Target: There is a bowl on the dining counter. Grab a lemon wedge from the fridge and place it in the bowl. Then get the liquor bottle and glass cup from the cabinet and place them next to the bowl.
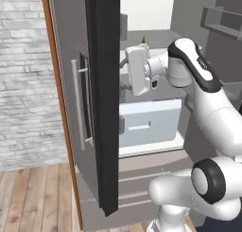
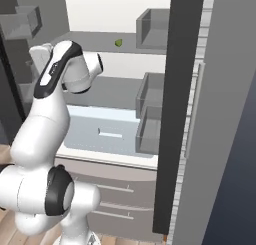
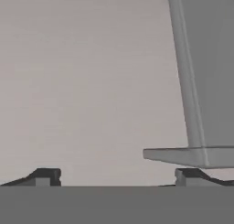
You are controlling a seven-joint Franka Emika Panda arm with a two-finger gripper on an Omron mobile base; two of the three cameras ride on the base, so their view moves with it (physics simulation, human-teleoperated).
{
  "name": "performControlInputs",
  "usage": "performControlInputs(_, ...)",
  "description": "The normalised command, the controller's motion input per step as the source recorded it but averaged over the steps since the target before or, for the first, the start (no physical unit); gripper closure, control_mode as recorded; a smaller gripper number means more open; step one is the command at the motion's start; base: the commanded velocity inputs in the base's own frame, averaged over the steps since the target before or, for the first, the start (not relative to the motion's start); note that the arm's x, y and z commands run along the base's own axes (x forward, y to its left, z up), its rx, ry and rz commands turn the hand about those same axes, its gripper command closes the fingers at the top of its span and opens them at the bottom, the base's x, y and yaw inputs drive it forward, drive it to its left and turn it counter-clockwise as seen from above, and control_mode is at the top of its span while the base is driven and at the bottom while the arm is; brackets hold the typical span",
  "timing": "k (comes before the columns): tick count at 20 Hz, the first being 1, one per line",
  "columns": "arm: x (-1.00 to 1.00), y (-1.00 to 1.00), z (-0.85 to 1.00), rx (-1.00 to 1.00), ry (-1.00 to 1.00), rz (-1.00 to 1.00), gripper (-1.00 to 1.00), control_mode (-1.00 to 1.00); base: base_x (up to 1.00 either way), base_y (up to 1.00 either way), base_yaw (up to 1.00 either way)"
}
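The end effector [image 3: 116,177] is released, its two small dark fingertips [image 3: 45,176] spread wide with nothing between them, facing the flat grey inner side of the left fridge [image 2: 220,114] door. Both tall grey-beige doors stand open. The white arm reaches toward the left door. A small green lemon wedge [image 2: 119,42] rests on the upper grey shelf [image 2: 100,41], well apart from the hand. Below sits a pale blue translucent drawer [image 2: 100,134]. Boxy grey door bins [image 2: 150,114] line the right door.

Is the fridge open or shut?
Open. Both fridge doors are swung wide, so you can see the white inside, the grey shelves, the drawer and a small green lemon wedge.
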Motion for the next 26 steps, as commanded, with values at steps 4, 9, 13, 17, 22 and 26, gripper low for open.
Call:
performControlInputs(4,-0.43,0.85,-0.1,0.0,0.0,0.1,-1.0,-1.0,0.0,0.0,0.0)
performControlInputs(9,-0.3,0.84,-0.07,0.0,0.0,0.08,-1.0,-1.0,0.0,0.0,0.0)
performControlInputs(13,-0.06,0.76,-0.04,0.0,0.0,0.02,-1.0,-1.0,0.0,0.0,0.0)
performControlInputs(17,0.0,0.23,-0.09,-0.06,0.02,0.0,-1.0,-1.0,0.0,0.0,0.0)
performControlInputs(22,-0.65,-0.4,-0.11,-0.12,-0.21,0.0,-1.0,-1.0,0.0,0.0,0.0)
performControlInputs(26,-0.99,-0.79,0.0,-0.18,-0.28,-0.01,-1.0,-1.0,0.0,0.0,0.0)
